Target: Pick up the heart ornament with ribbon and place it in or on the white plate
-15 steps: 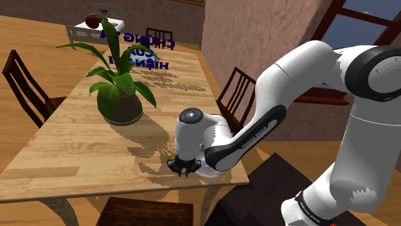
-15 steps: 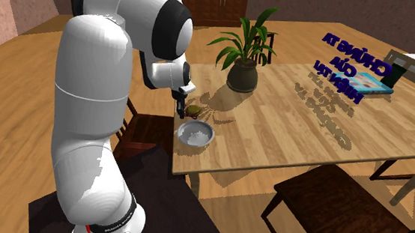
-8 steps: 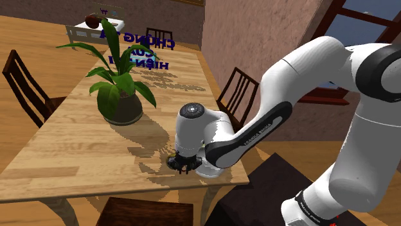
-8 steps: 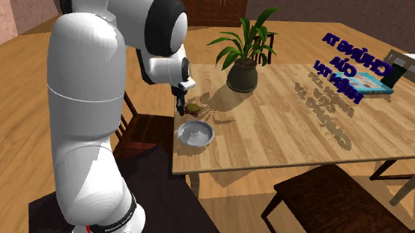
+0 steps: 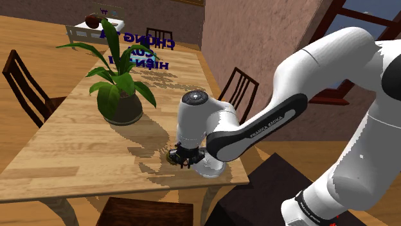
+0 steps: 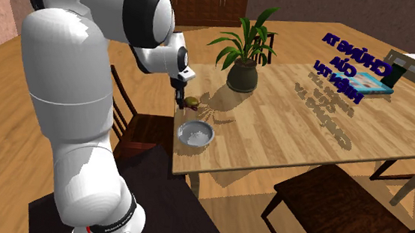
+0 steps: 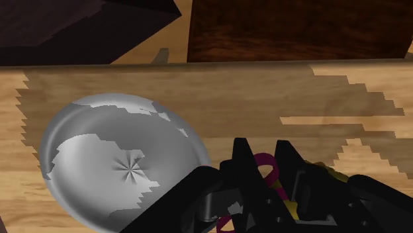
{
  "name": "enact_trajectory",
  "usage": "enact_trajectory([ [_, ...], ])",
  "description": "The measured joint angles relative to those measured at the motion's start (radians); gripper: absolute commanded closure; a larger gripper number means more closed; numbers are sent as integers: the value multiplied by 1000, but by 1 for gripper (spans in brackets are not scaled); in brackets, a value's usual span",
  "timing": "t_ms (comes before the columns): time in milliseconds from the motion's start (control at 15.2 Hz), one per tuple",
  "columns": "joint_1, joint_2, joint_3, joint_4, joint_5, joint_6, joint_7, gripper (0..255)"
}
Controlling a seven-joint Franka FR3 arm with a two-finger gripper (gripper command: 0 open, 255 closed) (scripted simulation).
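The heart ornament (image 6: 192, 102) is a small olive-gold piece with a magenta ribbon (image 7: 266, 161). My black gripper (image 6: 179, 99) is shut on it and holds it a little above the wooden table (image 6: 288, 125). In the wrist view the ribbon loops between the two fingers (image 7: 241, 165), which clasp it. The plate (image 6: 196, 134) looks pale grey and lies on the table near its front corner, just beside and below the gripper; it is also in the wrist view (image 7: 119, 165). In the shoulder view the gripper (image 5: 183, 156) hangs close over the table's near edge with the ornament (image 5: 172, 156) at its tip.
A potted green plant (image 6: 244, 62) stands on the table behind the gripper. Blue lettering (image 6: 348, 69) floats over the far half, near a book (image 6: 377, 85). Dark wooden chairs (image 6: 342, 208) stand around the table, one (image 5: 234, 96) right beside the arm.
The gripper has risen a little off the table with the ornament in it, and the arm's upper links have swung upward and back.
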Motion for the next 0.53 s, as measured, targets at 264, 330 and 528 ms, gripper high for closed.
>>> enact_trajectory([
  [264,-18,-45,23,9,52,-37,-38,255],
  [330,-21,-51,25,11,60,-43,-45,255],
  [528,-66,-150,44,-76,149,-16,-126,255],
])
